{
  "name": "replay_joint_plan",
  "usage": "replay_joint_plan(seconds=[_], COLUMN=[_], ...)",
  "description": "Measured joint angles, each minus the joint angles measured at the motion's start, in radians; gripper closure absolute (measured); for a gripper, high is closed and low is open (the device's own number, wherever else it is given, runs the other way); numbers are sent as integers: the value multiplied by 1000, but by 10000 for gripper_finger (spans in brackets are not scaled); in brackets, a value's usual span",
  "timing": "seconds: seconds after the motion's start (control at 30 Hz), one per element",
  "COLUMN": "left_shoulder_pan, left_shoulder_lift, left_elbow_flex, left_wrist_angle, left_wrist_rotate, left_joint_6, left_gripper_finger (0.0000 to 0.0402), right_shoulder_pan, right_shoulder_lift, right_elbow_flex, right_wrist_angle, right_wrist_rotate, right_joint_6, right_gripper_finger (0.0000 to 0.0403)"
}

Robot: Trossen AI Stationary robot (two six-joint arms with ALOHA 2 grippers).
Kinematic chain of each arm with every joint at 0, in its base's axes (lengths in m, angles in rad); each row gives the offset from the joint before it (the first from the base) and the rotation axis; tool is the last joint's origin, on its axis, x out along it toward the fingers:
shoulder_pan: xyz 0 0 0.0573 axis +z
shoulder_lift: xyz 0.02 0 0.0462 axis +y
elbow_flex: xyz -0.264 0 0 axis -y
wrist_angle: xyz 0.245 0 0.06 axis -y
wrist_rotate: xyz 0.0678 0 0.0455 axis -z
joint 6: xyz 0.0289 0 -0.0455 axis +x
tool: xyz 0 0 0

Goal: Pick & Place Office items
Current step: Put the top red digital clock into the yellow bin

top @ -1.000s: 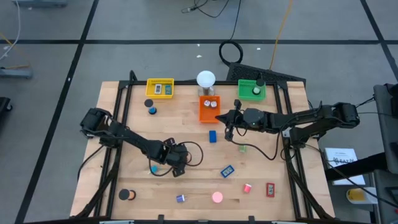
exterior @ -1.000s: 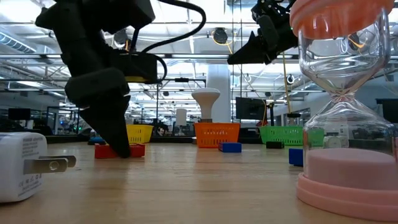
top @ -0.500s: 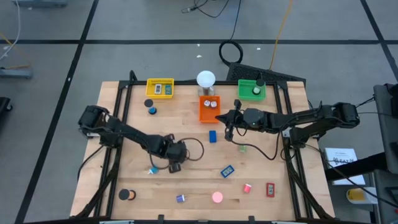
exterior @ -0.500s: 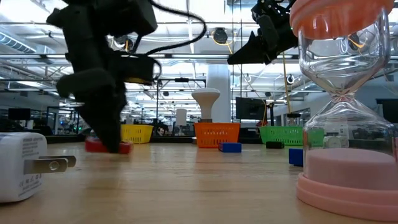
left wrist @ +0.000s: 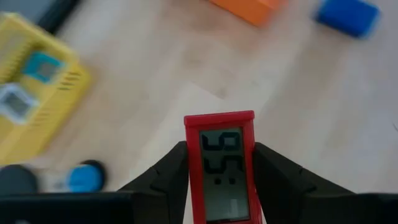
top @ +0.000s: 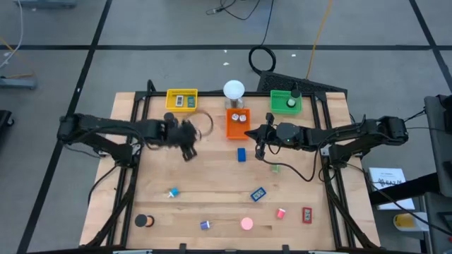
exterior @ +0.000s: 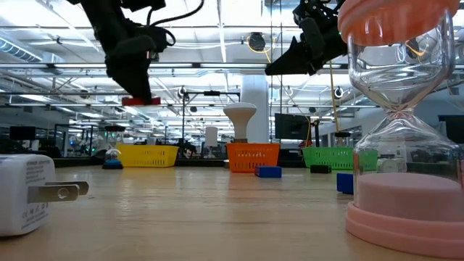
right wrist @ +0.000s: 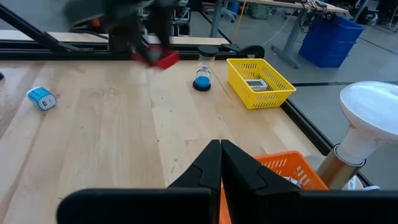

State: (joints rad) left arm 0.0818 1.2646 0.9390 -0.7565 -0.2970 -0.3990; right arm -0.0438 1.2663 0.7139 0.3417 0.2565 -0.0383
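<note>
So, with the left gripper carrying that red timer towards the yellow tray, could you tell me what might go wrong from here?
1. The left gripper pinches the red timer only by its narrow sides, well above the table; it might slip out in transit.
2. The yellow tray already holds two small items, so the timer may land on top of them or catch the rim.
3. A blue hourglass stands just in front of the tray; a low approach could knock it over.

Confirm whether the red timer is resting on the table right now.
No: the red timer hangs well above the table, clamped by the left gripper.
</note>
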Motion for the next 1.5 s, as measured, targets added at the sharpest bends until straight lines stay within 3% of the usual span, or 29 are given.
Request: replay_joint_plan(seconds=[0.23,0.33,0.43,0.57,1.07,1.2,1.5], left_shoulder_pan=[353,494,601,685,785,795,793], left_shoulder_lift=[-15,33,89,174,477,517,550], left_elbow_flex=[0,1,1,4,197,198,198], left_wrist_angle=[96,203,298,355,334,347,340], left_wrist_rotate=[1,69,148,166,168,223,237], left_joint_6=[105,137,142,143,82,55,39], left_gripper_finger=[249,249,248,248,248,248,247], right_shoulder_pan=[0,0,0,0,0,0,0], right_shoulder_lift=[0,0,0,0,0,0,0], right_elbow_flex=[0,0,0,0,0,0,0], right_wrist_angle=[32,40,41,42,43,42,42], right_wrist_rotate=[0,0,0,0,0,0,0], right_joint_6=[0,0,0,0,0,0,0], right_gripper_finger=[403,403,402,403,403,402,403])
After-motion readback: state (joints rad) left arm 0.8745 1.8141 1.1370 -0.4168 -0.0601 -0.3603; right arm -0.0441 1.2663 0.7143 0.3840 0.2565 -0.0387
